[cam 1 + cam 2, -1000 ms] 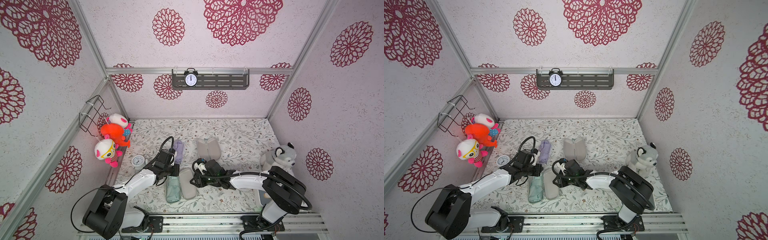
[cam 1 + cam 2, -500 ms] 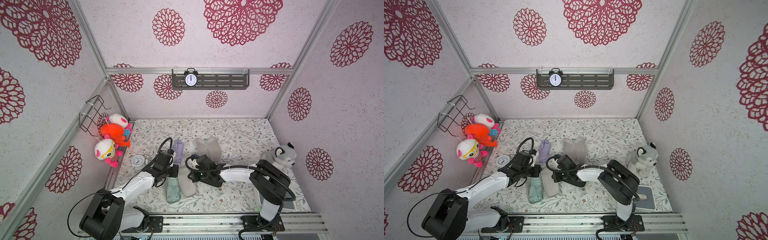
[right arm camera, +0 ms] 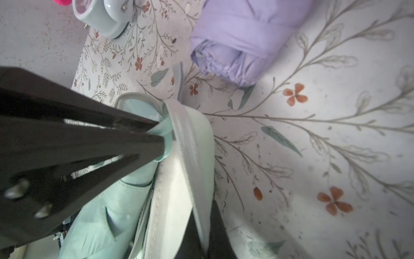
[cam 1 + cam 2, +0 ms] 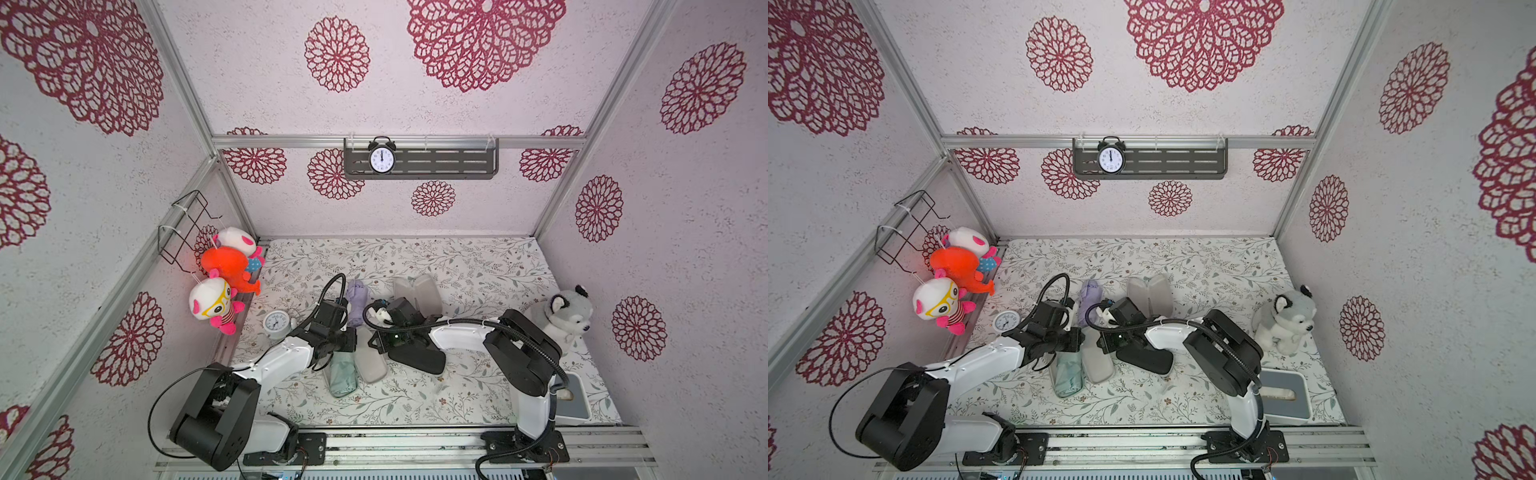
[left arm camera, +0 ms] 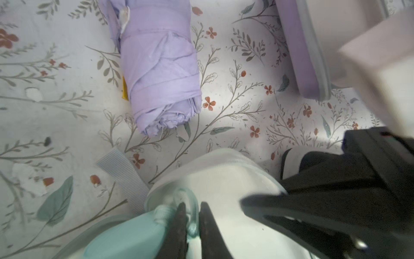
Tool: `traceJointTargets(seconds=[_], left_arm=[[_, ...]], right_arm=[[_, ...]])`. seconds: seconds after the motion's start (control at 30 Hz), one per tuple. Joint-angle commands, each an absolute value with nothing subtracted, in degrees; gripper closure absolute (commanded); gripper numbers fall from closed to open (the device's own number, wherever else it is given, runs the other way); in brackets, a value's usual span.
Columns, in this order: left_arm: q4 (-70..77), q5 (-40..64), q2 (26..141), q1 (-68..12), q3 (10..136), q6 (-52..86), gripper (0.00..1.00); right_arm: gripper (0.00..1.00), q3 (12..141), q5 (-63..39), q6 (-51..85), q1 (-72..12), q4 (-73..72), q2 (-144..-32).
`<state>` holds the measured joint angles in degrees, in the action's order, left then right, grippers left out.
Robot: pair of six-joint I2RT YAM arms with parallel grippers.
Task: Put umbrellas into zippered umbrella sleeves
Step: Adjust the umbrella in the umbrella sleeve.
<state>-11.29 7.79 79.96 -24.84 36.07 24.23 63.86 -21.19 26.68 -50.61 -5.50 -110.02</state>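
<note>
Bright diffuse light, soft shadows; top views bow at edges, wrist views blur up close

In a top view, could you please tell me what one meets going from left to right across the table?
small white clock → mint green umbrella → black sleeve → grey husky plush

We look into a robot test booth dressed like a home: aluminium framing, wallpapered panels, floral-cloth surface, shelf with alarm clock, plush toys.
</note>
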Motion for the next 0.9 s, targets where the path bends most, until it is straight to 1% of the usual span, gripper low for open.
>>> traceJointTargets(seconds=[0.0,0.07,0.13,0.17,0.37,0.4,0.5,0.53,0.67,0.77,0.87], left_arm=[[-11.1,10.4,80.9,-24.6,37.6,23.2,0.81],[-11.9,10.8,81.6,-24.5,38.3,24.0,0.70],[-12.2,9.1,81.6,-24.5,38.1,26.1,0.44],[-11.9,9.0,81.2,-24.6,37.8,26.4,0.37],[-13.4,6.8,76.4,-24.6,36.8,28.3,0.32],[-13.9,6.1,75.2,-24.6,36.7,28.6,0.30],[-14.8,3.8,70.8,-24.6,35.6,30.7,0.06],[-15.2,4.0,69.1,-24.6,35.0,31.9,0.03],[-17.4,-0.8,62.2,-24.6,31.8,40.9,0.05],[-20.5,-5.6,57.2,-24.5,27.6,50.1,0.14],[-25.2,-8.3,55.1,-24.4,24.5,57.6,0.23]], right_arm=[[1.00,65.7,-21.4,23.4,-50.7,-5.8,-106.9],[1.00,65.8,-21.7,23.3,-50.7,-6.0,-107.1],[1.00,65.9,-21.9,23.0,-50.6,-6.0,-107.4],[1.00,66.0,-21.9,23.0,-50.6,-5.8,-107.4],[1.00,67.9,-22.2,22.3,-50.8,-4.4,-108.7],[1.00,68.1,-22.1,22.0,-50.8,-4.0,-108.7],[1.00,68.5,-21.0,21.5,-50.7,-3.0,-108.7],[1.00,68.6,-21.2,21.4,-50.7,-3.0,-108.8],[1.00,69.9,-21.6,21.3,-50.9,-2.5,-109.9],[1.00,70.6,-21.2,20.9,-51.1,-1.6,-110.2],[0.99,70.6,-20.6,21.0,-51.4,-1.5,-109.7]])
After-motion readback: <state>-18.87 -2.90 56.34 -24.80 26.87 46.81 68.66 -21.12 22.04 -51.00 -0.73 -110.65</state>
